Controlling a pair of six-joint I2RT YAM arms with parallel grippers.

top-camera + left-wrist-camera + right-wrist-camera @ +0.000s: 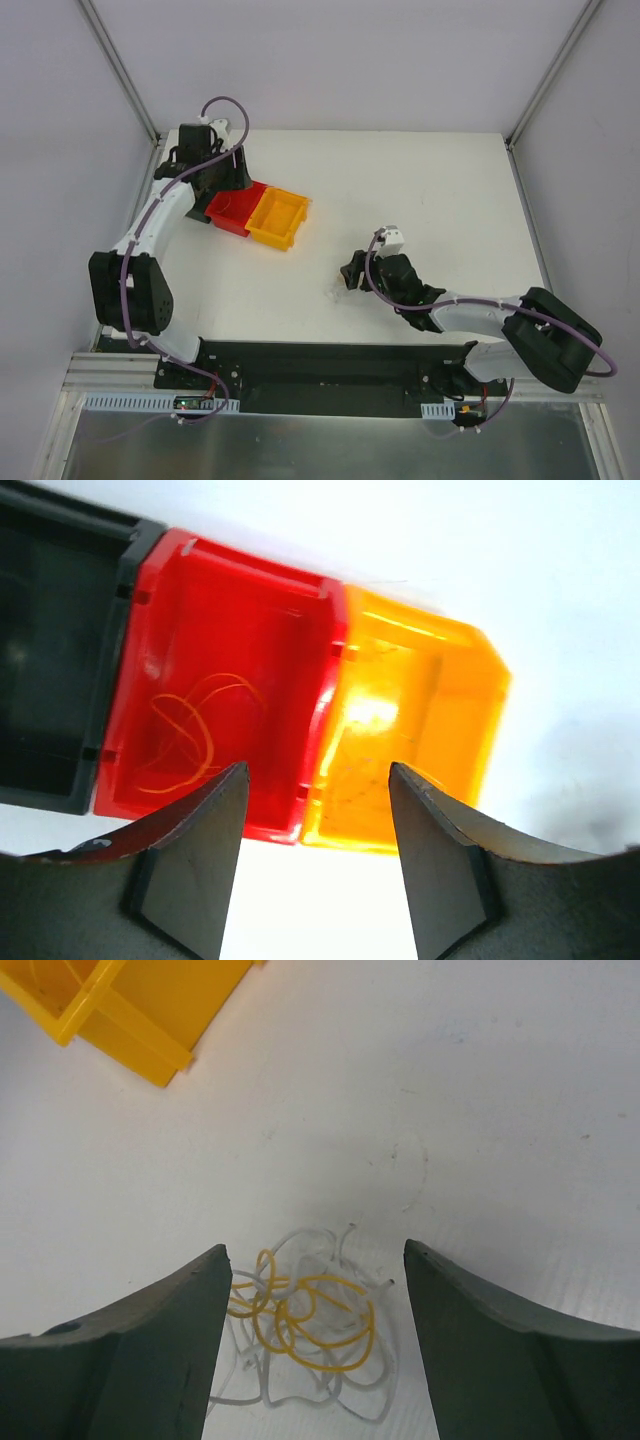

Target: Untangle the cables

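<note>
The cables [305, 1332] lie as a small knot of yellow-orange and whitish strands, looped over one another, on the white table [420, 200]. In the overhead view the knot [335, 290] is only a faint speck, on the near side of the table's middle and well apart from the bins. The right gripper [315, 1248] hangs just above it with its jaws spread wide. The knot sits in the gap between the two fingers [150, 1340], and neither finger touches it.

Far and to the left, three bins stand side by side, touching: black [50, 660], then red [230, 565], then yellow [460, 710]. A separate orange strand [190, 742] curls loosely on the floor of the red bin. The left gripper [317, 770] hovers over the far edge of the red and yellow bins. Its jaws are also parted and it holds nothing. From above, the left arm [150, 225] reaches to the far-left corner, and its wrist covers the black bin.
</note>
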